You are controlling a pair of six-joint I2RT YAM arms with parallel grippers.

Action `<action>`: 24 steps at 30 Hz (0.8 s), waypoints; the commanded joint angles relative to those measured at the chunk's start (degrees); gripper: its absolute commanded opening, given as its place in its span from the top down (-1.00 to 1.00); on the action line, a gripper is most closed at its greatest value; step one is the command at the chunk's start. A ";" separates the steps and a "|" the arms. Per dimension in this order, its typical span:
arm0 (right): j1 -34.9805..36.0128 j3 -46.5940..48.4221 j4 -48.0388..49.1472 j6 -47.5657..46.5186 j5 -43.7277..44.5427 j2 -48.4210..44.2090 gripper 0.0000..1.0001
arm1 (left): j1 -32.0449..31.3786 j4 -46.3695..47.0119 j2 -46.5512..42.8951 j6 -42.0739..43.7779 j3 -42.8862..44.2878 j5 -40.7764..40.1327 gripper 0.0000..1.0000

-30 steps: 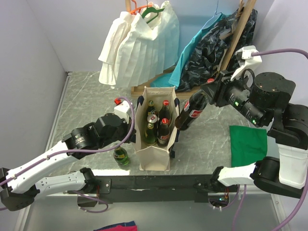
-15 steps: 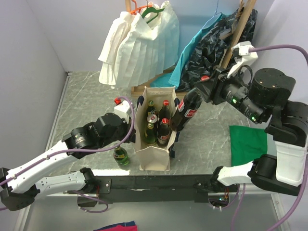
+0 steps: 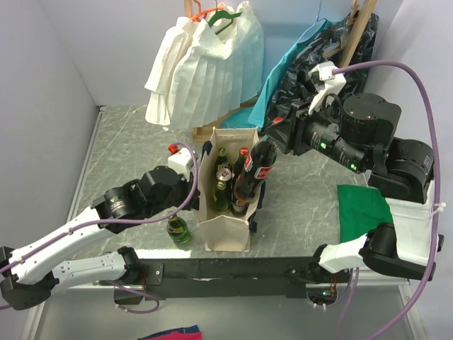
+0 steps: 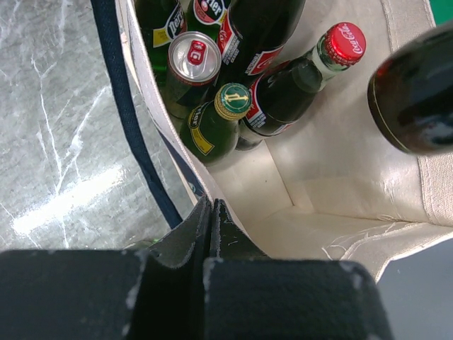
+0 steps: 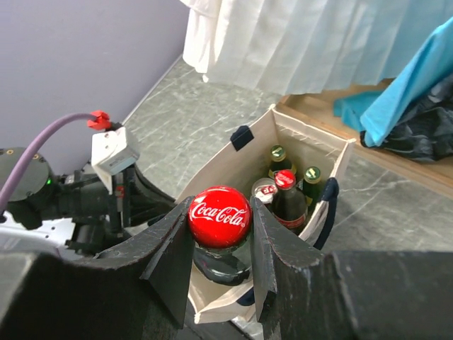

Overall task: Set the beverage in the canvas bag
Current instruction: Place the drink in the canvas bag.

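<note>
One right pincer (image 5: 219, 216) aslant over bag (image 3: 226, 228)

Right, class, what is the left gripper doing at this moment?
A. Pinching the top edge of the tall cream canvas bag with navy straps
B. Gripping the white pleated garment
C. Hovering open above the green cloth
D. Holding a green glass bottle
A: in the left wrist view the left gripper is closed, with the side wall of the tall cream canvas bag pinched at its top edge between the fingers.

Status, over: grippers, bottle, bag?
Left gripper shut on cream canvas bag rim. Right gripper shut on dark glass cola bottle, tilted at bag mouth. Bottles, silver can inside; floor space left.
</note>
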 commanded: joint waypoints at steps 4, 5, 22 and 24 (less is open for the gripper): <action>-0.12 1.07 16.83 2.75 -3.36 -1.56 1.00 | 0.08 3.03 -0.52 0.59 3.56 -0.04 0.98; 0.05 0.80 16.66 2.75 -3.46 -1.56 1.00 | -0.01 3.03 -0.52 0.50 3.65 -0.13 0.98; 6.37 -5.00 13.50 1.26 2.60 -1.91 1.00 | -0.01 3.03 0.62 0.15 4.09 -1.36 0.98; 8.48 -5.00 13.06 0.82 4.09 -1.39 1.00 | -0.01 3.03 0.62 0.32 4.18 -1.45 0.98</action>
